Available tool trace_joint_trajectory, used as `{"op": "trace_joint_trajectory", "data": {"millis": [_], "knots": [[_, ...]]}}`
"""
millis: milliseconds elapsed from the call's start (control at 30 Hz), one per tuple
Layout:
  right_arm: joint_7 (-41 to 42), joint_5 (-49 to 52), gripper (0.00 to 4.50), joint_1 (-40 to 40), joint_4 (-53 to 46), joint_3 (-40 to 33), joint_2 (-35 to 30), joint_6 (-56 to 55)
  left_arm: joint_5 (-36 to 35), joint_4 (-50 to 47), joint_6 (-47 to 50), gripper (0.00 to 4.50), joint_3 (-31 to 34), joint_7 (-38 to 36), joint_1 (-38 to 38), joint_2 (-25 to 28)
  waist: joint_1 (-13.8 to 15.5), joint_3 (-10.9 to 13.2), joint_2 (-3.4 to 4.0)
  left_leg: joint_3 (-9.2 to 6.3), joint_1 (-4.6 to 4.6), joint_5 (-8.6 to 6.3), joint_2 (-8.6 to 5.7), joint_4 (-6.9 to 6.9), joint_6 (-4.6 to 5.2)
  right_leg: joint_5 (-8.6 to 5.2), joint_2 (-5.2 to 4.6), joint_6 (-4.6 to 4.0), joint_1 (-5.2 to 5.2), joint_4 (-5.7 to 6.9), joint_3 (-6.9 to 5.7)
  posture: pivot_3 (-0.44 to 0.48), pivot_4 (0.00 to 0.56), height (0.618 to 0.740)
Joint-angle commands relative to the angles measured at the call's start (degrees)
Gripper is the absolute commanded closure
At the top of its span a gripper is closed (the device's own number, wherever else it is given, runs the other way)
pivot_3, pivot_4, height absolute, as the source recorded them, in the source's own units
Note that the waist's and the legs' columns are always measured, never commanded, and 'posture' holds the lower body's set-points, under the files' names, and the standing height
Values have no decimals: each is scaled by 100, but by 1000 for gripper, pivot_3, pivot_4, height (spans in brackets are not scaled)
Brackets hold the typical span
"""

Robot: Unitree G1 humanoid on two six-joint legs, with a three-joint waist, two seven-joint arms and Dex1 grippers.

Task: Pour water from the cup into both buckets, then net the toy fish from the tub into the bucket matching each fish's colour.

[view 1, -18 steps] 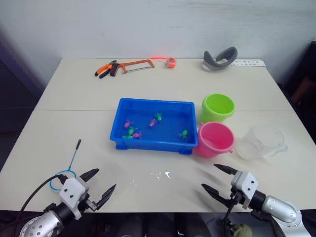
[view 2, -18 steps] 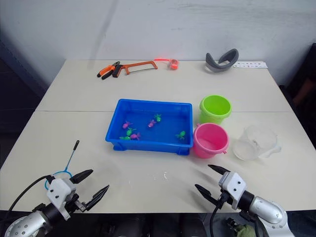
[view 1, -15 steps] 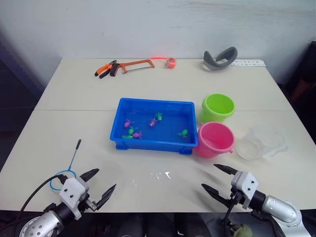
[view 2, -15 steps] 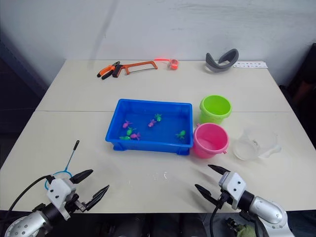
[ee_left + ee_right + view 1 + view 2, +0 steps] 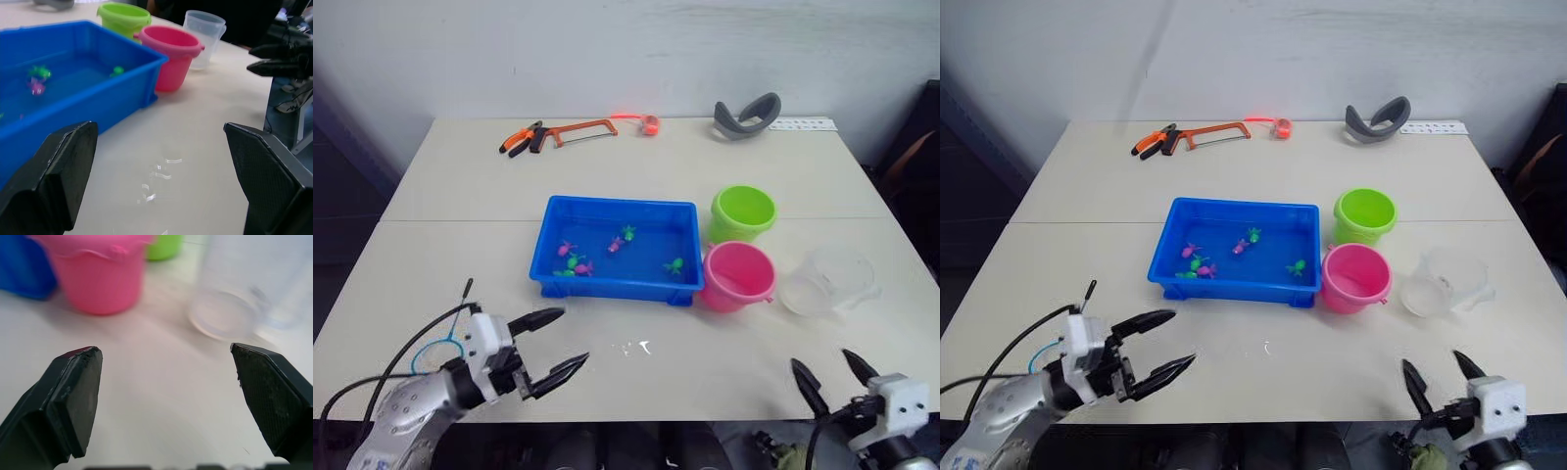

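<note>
Net (image 5: 445,338) lies just behind spread left gripper (image 5: 556,343).

blue tub (image 5: 617,286), lime (image 5: 742,211) and pink buckets (image 5: 737,275), clear cup (image 5: 828,281), seemingly pink-and-green fish (image 5: 619,244).

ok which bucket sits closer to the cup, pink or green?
The pink bucket. It stands right beside the clear cup, on the near side of the table. The lime green bucket sits behind the pink one, farther back.

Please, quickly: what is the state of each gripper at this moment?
Left gripper: open, holding nothing, above the table in front of the tub.
Right gripper: open, holding nothing, short of the cup.
</note>
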Motion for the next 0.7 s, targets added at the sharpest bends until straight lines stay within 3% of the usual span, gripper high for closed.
{"op": "trace_joint_trajectory", "data": {"millis": [33, 300, 500, 700], "knots": [[-430, 115, 0, -102, 84, -348, 215, -72, -319, -410, 290, 19, -115, 149, -321, -11, -6, -2, 3, 5, 10, 6, -2, -16, 2, -1, 0, -1, 2, -1, 6, 0, 150, 740], [-1318, 4, 0, -1643, 1121, -916, -417, 582, -762, -725, 982, 19, -416, 496, -1060, -80, -22, -6, 11, 24, 40, 36, -4, -39, -17, -7, 7, -11, 6, 13, 20, 0, 150, 740], [-1252, 79, 0, -2675, 2225, -1051, -984, 764, -904, -799, 1220, 19, -612, 568, -1300, -141, 2, -6, 11, 20, 51, 46, -3, -42, -21, -8, 17, -14, 19, 20, 13, 0, 150, 740], [-1229, 43, 0, -3166, 2661, -994, -1176, 779, -873, -831, 1258, 19, -682, 622, -1380, -178, -4, -6, 11, 22, 56, 50, -4, -40, -15, -7, 18, -12, 28, 19, 13, 0, 150, 740]]}}
